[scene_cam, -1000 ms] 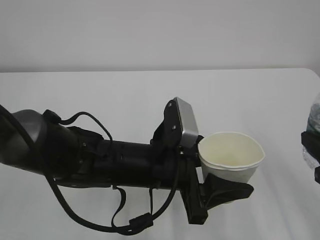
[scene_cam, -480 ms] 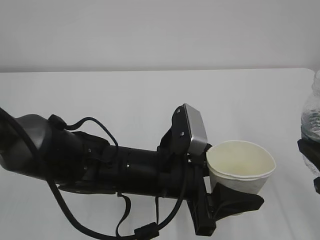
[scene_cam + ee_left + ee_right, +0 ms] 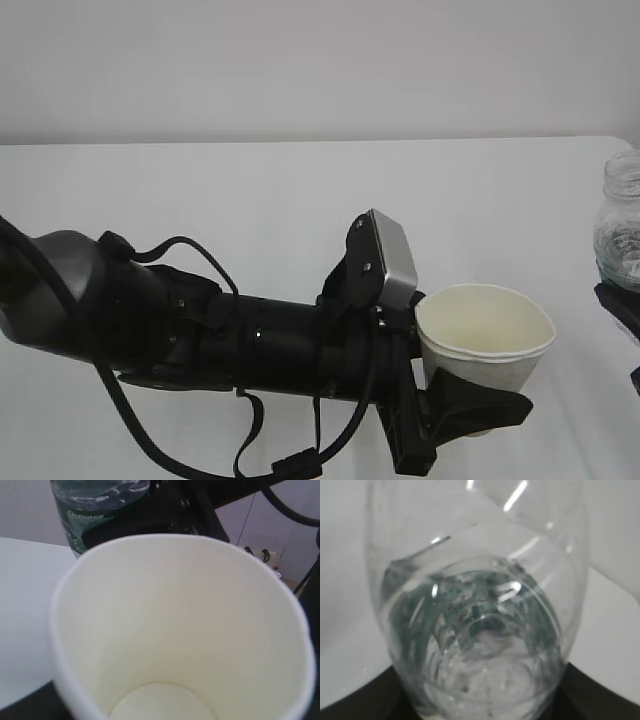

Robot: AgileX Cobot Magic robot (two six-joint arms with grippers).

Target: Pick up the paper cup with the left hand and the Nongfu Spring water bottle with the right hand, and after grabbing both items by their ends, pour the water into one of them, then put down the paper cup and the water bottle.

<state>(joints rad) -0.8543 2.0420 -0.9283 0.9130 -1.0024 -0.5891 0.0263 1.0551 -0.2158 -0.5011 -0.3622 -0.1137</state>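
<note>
The left hand (image 3: 470,400) grips the empty paper cup (image 3: 484,338) on the near right. The right hand (image 3: 622,310) grips the Nongfu Spring water bottle (image 3: 625,222) at the far right edge. Tipping too fast could spill water.

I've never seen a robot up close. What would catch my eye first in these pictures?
Probably the big black left hand stretching across the white table, gripping an empty paper cup held upright. At the far right edge, the clear Nongfu Spring water bottle with its dark green label stands upright in the right hand.
</note>
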